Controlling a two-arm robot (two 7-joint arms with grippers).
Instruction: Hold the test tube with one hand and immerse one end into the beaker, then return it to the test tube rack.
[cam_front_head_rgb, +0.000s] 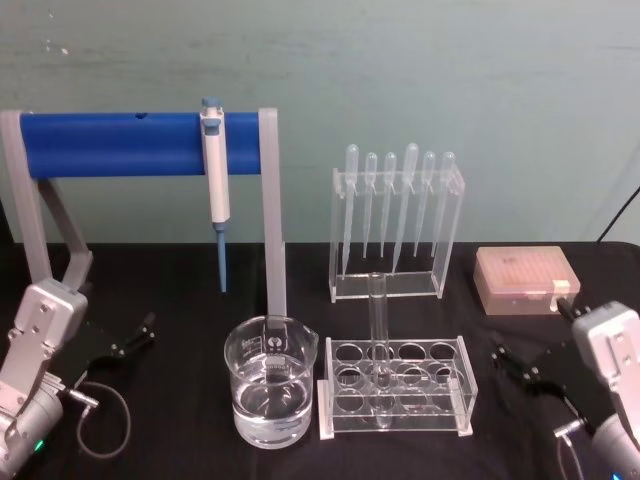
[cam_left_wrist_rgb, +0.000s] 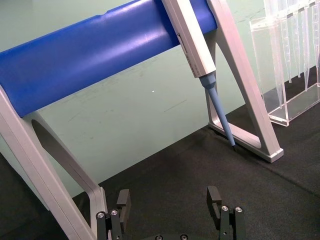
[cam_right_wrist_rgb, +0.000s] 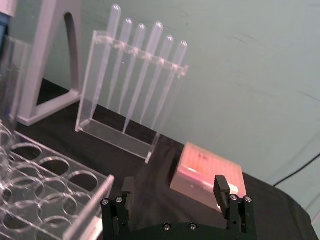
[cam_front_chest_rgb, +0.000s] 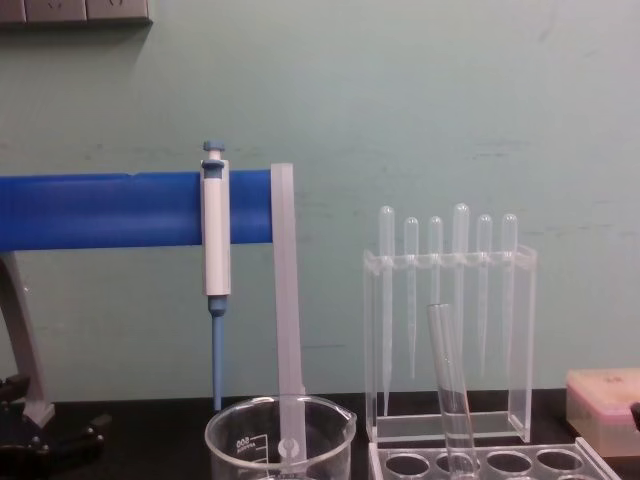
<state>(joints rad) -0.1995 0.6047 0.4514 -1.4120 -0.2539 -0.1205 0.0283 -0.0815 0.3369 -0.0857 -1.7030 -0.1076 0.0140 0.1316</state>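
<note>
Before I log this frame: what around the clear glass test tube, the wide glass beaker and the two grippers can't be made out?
- Clear glass test tube: its round bottom is cut off by the chest view's lower edge; in the head view the clear plastic rack blurs it.
- Wide glass beaker: its printed marks are too small to read.
- Left gripper and right gripper: open, bodies cut off by the wrist views' lower edges.

light: even, soft | shadows: faint | focus: slightly soft | glare: none
</note>
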